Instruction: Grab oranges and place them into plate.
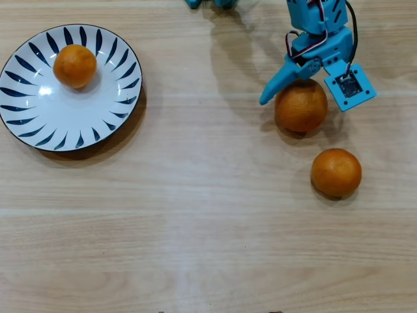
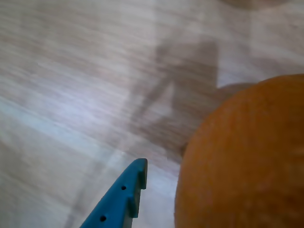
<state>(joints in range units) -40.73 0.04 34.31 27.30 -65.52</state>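
A white plate point(image 1: 39, 124) with dark blue rim strokes lies at the left of the overhead view, and one small orange point(image 1: 75, 65) rests in its upper part. Two more oranges lie on the table at the right: a larger orange point(image 1: 301, 107) and, below and right of it, a smaller orange point(image 1: 336, 172). My blue gripper point(image 1: 301, 96) hangs over the top of the larger orange, open, its left finger point(image 1: 277, 83) splayed past the fruit's left side. In the wrist view the larger orange point(image 2: 247, 161) fills the right, with a blue fingertip point(image 2: 135, 178) a small gap to its left.
The light wooden table point(image 1: 208, 222) spreads between the plate and the two loose oranges. The arm's body point(image 1: 319, 26) comes in from the top edge, with its shadow to the left of it.
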